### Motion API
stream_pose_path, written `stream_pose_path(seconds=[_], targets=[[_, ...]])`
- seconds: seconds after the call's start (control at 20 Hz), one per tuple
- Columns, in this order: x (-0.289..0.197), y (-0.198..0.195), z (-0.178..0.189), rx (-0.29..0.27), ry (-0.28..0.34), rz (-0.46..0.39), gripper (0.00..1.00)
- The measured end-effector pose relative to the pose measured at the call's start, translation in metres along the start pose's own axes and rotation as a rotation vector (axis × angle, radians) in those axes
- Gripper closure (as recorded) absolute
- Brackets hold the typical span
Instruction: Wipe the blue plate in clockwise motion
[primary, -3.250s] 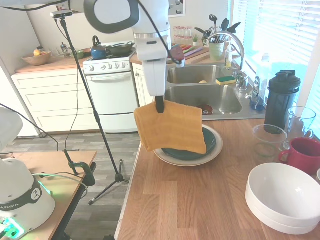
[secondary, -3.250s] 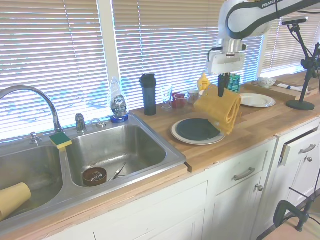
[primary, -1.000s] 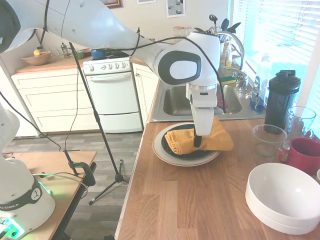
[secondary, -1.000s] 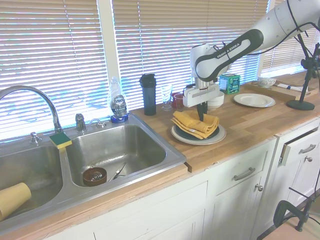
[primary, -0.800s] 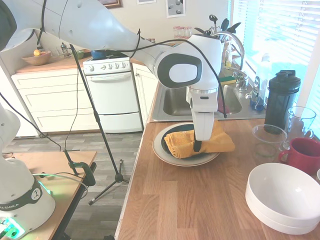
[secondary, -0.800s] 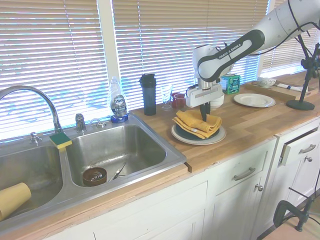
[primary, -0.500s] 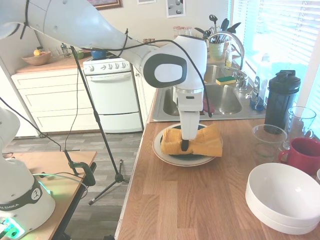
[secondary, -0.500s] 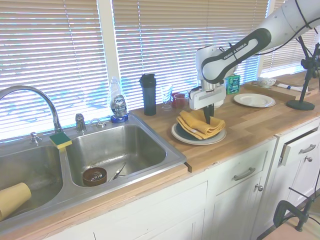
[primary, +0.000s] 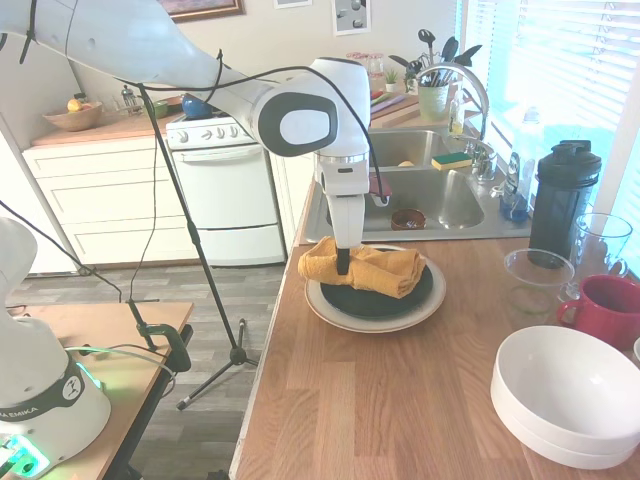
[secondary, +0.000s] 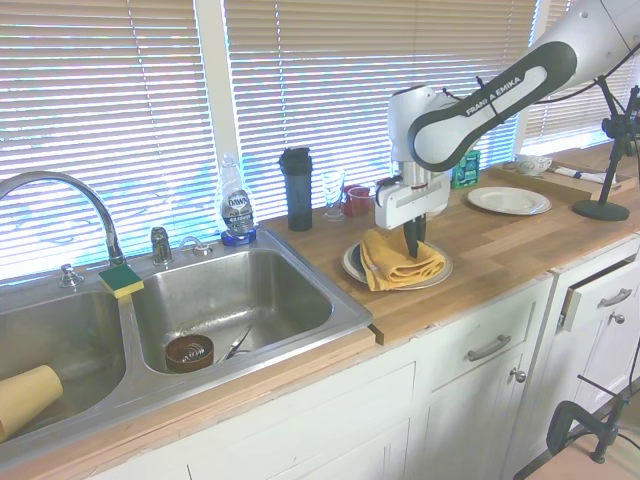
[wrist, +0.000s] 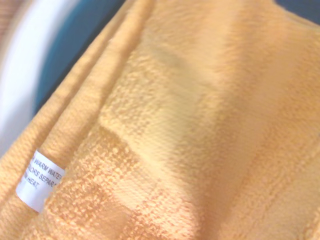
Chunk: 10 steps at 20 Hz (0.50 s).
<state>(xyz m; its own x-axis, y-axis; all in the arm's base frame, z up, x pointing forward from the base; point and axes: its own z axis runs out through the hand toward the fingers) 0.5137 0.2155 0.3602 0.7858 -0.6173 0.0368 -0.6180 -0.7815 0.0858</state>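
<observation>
The gripper (primary: 343, 270) was pinched shut on a bunched yellow towel (primary: 372, 268), pressing it down on the blue plate (primary: 385, 300) right underneath, which sat on a cream plate (primary: 325, 305). I'd say keep steady downward pressure and circle within the rim, since the towel trailed off sideways.

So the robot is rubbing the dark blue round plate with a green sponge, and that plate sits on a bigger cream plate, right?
Not a sponge: the gripper holds a crumpled orange-yellow towel, as the first exterior view shows. The rest is right: the dark blue round plate sits on the bigger cream plate.
</observation>
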Motion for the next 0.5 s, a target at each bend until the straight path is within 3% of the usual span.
stream_pose_path(seconds=[0.25,0.5], targets=[[0.005,-0.016,0.001,0.022,0.005,0.007,1.0],[0.044,-0.018,0.003,0.035,0.009,0.064,1.0]])
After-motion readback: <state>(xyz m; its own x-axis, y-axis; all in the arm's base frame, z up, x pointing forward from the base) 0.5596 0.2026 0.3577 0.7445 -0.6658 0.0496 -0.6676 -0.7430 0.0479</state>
